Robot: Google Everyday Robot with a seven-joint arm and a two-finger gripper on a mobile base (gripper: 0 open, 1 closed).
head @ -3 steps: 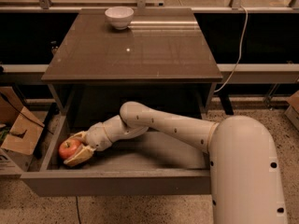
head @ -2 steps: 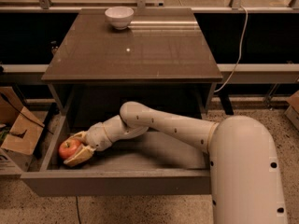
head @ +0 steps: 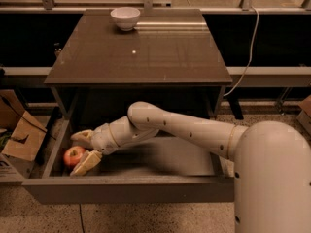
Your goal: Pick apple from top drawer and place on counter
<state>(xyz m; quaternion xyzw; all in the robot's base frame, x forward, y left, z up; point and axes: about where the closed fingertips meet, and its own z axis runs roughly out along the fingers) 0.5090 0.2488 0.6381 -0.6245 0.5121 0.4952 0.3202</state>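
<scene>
The top drawer (head: 146, 191) is pulled out under the counter (head: 141, 52). A small red apple (head: 73, 155) lies on the drawer's grey bottom at the far left, near the front. My gripper (head: 74, 154) reaches down into the drawer from the right. It is open, with one finger (head: 81, 137) behind the apple and the other (head: 86, 163) in front of it. The apple sits between the fingertips, with a gap to the rear finger.
A white bowl (head: 125, 18) stands at the back of the counter. Cardboard boxes (head: 17, 140) lie on the floor to the left of the drawer. A cable (head: 250, 42) hangs at the right. My arm (head: 194, 130) crosses the drawer's middle.
</scene>
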